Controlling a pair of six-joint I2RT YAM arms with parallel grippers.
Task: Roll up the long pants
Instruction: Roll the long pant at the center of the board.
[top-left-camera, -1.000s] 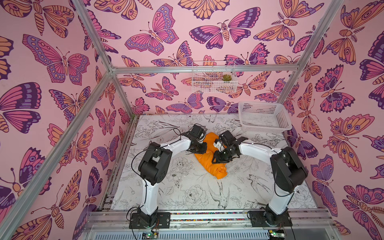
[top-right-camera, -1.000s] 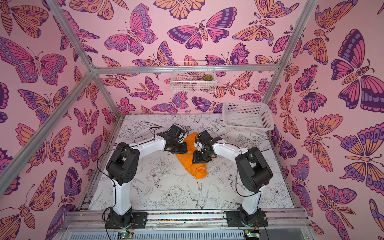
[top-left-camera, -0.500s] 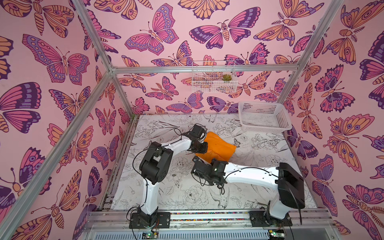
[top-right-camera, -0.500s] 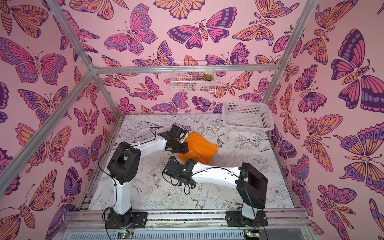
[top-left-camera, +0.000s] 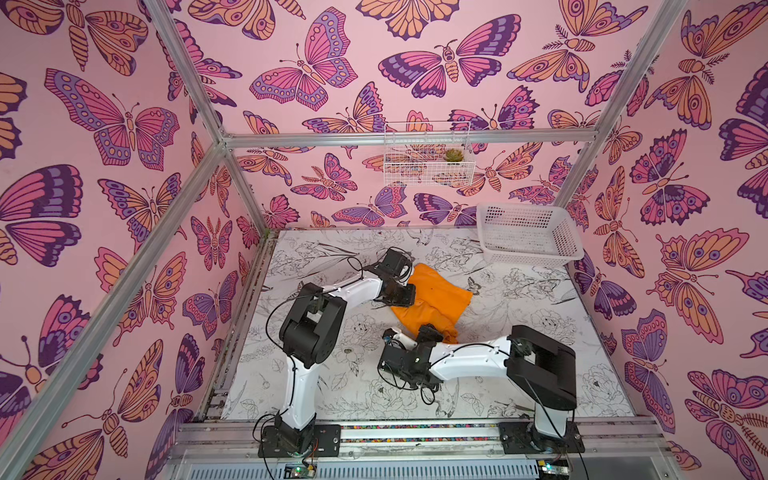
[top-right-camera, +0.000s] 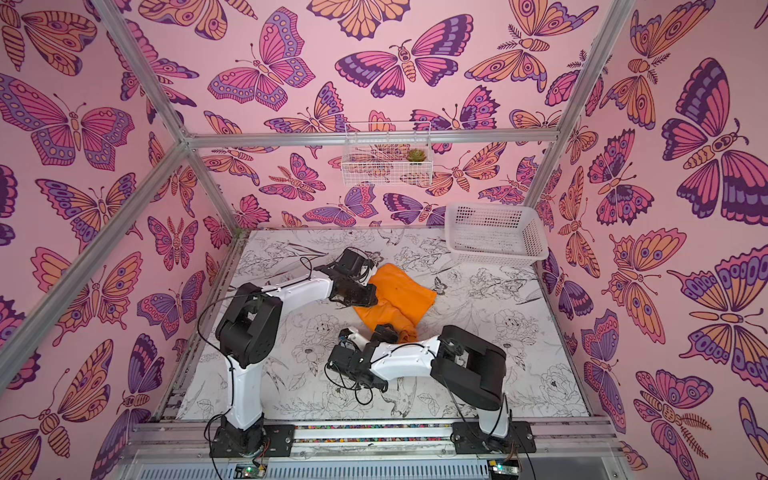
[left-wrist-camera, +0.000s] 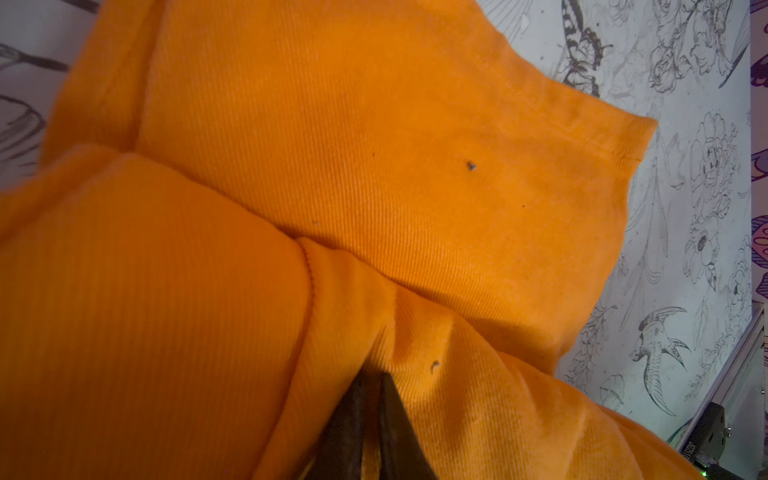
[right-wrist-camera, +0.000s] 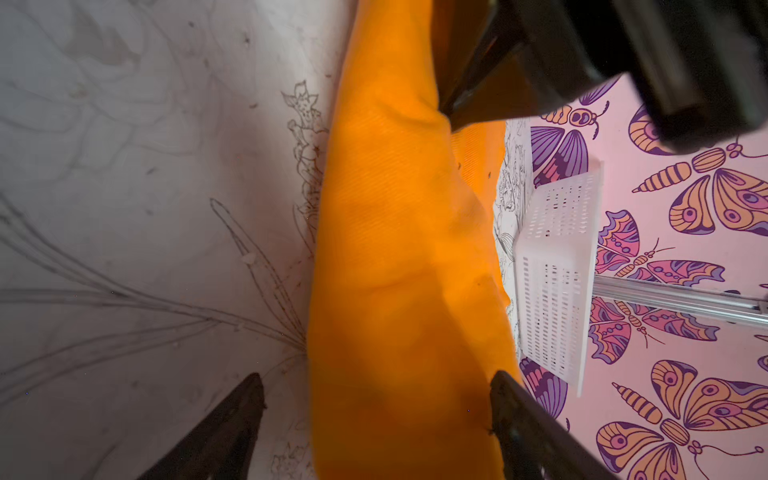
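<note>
Nearest the front rail (top-left-camera: 415, 432), the right gripper (right-wrist-camera: 376, 380) lies low over the table (top-left-camera: 540, 299) with its jaws spread wide. In the right wrist view its two fingers (right-wrist-camera: 232, 428) stand on either side of the near end of the long pants (top-left-camera: 436, 299), and nothing is clamped between them. In both top views the pants sit near the middle of the table as a folded orange bundle. The bundle is thick and rounded along its near edge and flatter toward the far side, where a stitched hem shows. On the bundle's left side the left gripper (left-wrist-camera: 374, 376) has its jaws together, pinching a pucker of the orange cloth. Farther back, in the far right corner, a white plastic basket (top-left-camera: 532, 255) stands on the table, well apart from the pants. On the back wall hangs a wire basket (top-left-camera: 428, 174) holding a small succulent (top-left-camera: 453, 156).
</note>
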